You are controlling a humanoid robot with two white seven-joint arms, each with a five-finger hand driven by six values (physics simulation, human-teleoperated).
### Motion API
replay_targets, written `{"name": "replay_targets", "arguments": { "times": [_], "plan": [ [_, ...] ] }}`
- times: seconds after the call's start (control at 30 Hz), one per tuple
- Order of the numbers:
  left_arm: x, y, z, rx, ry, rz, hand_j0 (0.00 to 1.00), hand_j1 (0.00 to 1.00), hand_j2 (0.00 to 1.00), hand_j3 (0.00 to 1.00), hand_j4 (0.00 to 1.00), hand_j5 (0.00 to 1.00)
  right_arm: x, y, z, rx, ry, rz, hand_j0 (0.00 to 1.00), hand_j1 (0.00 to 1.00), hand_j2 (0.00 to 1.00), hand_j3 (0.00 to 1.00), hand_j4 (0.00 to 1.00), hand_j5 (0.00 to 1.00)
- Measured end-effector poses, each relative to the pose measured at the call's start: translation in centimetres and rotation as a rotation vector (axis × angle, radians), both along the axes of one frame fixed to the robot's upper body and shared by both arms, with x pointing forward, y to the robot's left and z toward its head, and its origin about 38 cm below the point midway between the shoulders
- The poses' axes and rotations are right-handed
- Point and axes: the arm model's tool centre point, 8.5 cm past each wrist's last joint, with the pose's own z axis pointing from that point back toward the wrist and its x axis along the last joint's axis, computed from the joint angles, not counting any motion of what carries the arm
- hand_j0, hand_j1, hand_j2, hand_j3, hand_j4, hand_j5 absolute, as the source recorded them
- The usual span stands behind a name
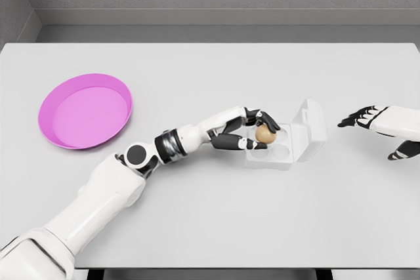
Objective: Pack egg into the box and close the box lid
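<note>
You have a grey surface (210, 214) that fills most of the head view, and everything sits on it. The largest item is the pink plate (85, 110), lying near the left edge with nothing in it and well apart from the work. Right of centre stands the box (289, 151), a clear carton with its lid (310, 126) upright on the far right side and its wells exposed. Your left hand (252, 132) reaches over the box's left side with its fingers curled around the egg (265, 134), which sits at or just above a well; you cannot tell from this view whether it has touched down. Your right hand (367, 119) hovers near the right edge, just beside the lid, fingers spread and carrying nothing. In judgement, the task is roughly half done: the egg has arrived at the box but is not released, and the lid closure remains entirely outstanding.
</note>
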Motion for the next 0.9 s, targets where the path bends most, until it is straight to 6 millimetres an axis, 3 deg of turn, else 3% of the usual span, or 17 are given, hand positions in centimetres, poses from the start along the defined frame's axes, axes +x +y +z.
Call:
{"name": "replay_targets", "arguments": {
  "times": [0.9],
  "plan": [
    [-0.17,-0.09,-0.04,-0.011,0.003,0.001,0.50,0.50,0.50,0.50,0.50,0.50,0.01,-0.09,-0.04,-0.001,0.002,-0.002,1.00,1.00,1.00,1.00,1.00,1.00]
  ]
}}
